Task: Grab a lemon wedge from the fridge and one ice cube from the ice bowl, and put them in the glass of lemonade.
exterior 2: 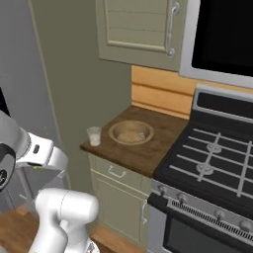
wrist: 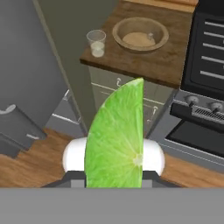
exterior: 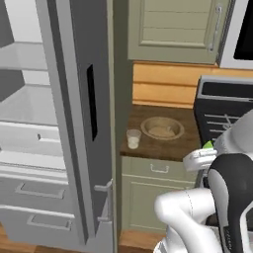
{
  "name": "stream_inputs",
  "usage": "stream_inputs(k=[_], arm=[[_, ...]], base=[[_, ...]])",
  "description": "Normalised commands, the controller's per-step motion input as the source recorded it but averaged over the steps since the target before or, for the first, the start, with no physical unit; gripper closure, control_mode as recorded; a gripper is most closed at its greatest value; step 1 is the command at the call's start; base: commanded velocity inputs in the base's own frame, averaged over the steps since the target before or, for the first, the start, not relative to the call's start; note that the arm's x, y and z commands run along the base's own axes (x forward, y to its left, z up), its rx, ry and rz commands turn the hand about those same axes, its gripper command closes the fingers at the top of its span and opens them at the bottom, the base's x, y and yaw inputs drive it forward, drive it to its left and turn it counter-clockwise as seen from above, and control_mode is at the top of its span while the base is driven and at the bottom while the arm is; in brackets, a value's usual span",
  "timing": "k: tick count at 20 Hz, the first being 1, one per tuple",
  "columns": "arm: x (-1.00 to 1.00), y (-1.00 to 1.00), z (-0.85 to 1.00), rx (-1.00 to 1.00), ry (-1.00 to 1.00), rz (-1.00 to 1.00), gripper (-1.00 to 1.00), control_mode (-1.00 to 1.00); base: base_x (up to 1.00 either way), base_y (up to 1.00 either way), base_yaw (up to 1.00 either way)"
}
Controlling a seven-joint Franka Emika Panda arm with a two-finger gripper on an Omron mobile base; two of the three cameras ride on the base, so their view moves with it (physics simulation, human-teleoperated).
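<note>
Tool (wrist: pixel 114 173) grips lemon wedge (wrist: pixel 117 140); fridge (exterior: pixel 74 123) door open

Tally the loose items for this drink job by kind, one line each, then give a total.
Lemon wedge, held in the gripper: 1
Glass of lemonade on the counter: 1
Ice bowl beside the glass: 1
Total: 3

Tall green panel (exterior: pixel 81 113) walls the counter's (exterior: pixel 173 143) left; front approach free.
</note>
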Motion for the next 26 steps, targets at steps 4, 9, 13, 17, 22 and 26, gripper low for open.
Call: stream_inputs(k=[4, 9, 13, 17, 22, 26], arm=[[0.00, 0.00, 0.00, 0.00, 0.00, 0.00, 1.00, 1.00], [0.00, 0.00, 0.00, 0.00, 0.00, 0.00, 1.00, 1.00], [0.00, 0.00, 0.00, 0.00, 0.00, 0.00, 1.00, 1.00], [0.00, 0.00, 0.00, 0.00, 0.00, 0.00, 1.00, 1.00], [0.00, 0.00, 0.00, 0.00, 0.00, 0.00, 1.00, 1.00], [0.57, 0.18, -0.06, 0.02, 0.00, 0.10, 1.00, -1.00]], base=[[0.35, -0.55, 0.02], [0.77, -0.20, 0.14], [0.92, -0.23, 0.17], [0.21, -0.14, 0.08], [0.02, 0.00, 0.00], [0.00, 0.00, 0.00]])
